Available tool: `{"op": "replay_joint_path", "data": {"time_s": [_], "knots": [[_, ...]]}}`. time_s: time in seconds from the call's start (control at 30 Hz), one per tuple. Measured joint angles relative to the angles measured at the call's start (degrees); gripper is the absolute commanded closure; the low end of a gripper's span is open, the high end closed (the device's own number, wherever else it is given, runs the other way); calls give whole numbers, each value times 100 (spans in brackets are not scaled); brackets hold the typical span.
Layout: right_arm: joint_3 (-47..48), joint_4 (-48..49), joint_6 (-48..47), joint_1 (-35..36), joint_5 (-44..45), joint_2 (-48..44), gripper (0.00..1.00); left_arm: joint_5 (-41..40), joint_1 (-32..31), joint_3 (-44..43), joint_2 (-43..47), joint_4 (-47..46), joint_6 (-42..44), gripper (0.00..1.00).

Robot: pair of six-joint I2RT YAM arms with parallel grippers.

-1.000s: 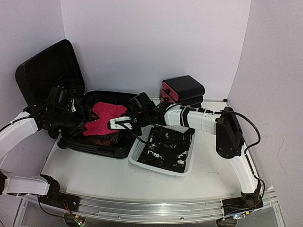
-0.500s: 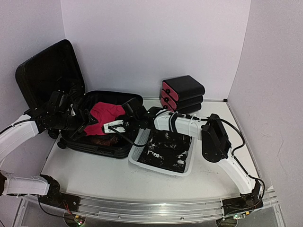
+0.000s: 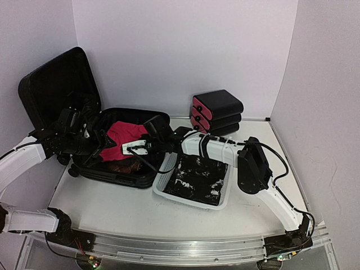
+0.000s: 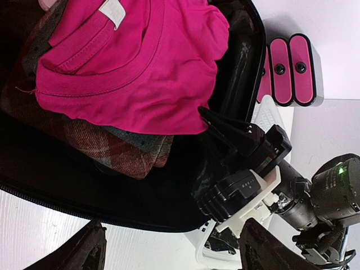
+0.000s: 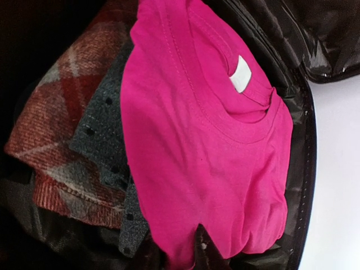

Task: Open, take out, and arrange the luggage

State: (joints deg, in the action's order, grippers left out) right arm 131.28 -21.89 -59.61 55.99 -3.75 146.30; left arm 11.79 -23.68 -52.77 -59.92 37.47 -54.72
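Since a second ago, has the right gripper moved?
Yes. The right gripper has shifted left, away from the rim of the white basket, farther over the luggage, fingers pinching the pink shirt.

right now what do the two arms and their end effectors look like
Both are white shells with black joints: left arm, right arm. A black cable loops along the right arm. The right end effector has slim black fingers on a white bracket, with a green light behind. The left end effector is black.
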Motion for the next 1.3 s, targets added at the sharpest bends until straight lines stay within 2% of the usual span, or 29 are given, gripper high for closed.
{"op": "replay_joint_path", "data": {"time_s": [0.03,0.23,0.4,0.7,1.0,1.3], "knots": [[4,2,13,0,17,9,100,0,0,0,0,0,-24,17],[149,-11,232,4,22,83,100,0,0,0,-61,-11,-227,6],[264,-7,505,2,63,92,100,66,168,-17,-472,-136,-667,4],[308,267,1054,-7,66,92,100,509,660,17,-1161,-975,-1974,4],[308,546,1453,-9,61,92,100,739,717,238,-1650,-1711,-2730,5],[273,739,1558,-9,57,92,100,754,743,295,-2175,-2177,-3220,16]]}}
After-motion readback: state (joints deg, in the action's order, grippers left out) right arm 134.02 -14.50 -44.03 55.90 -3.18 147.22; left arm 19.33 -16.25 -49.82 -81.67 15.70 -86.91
